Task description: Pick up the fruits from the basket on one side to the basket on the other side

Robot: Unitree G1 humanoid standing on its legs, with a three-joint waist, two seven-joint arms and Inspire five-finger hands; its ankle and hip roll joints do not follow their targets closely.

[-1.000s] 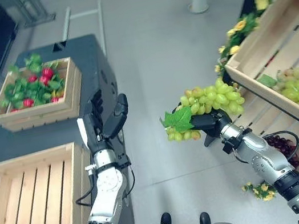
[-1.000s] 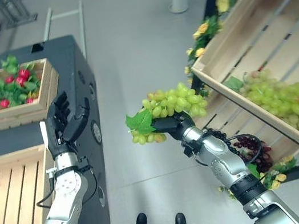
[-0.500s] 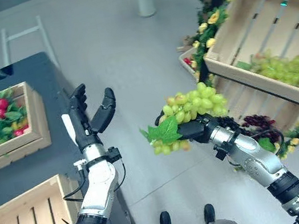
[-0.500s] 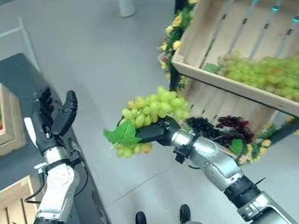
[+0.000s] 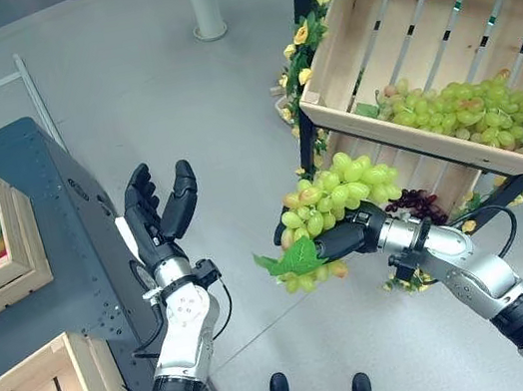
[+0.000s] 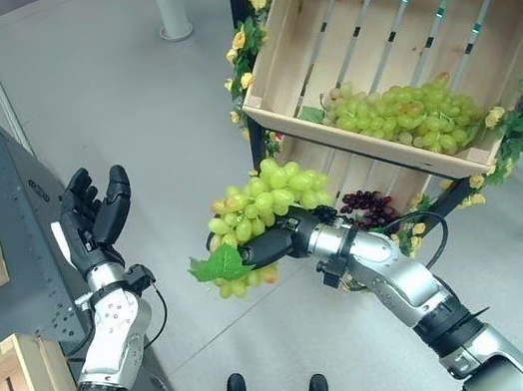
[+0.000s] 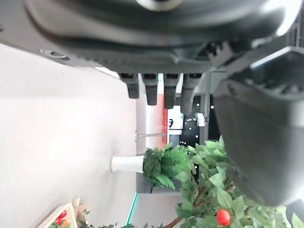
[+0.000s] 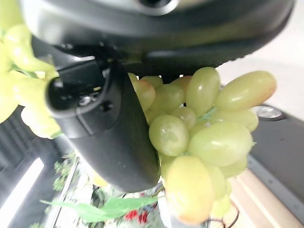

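no text, label, number or sign can be read in any of the views. the dark cabinet [image 5: 67, 240] carries a small round badge on its side, and a pale panel shows far off in the left wrist view, but their print is too small to make out.

Open floor [image 5: 232, 140] is seen between the dark table [image 5: 59, 251] and the tilted crate [image 5: 416, 37]. The gap is partly taken by the held grape bunch [image 5: 329, 204].

The left hand [image 7: 156, 28] holds its fingers [image 7: 150, 90] straight and empty above pale floor [image 7: 57, 128]; at five o'clock, leafy green plants [image 7: 190, 175] carry a small red fruit [image 7: 223, 217].
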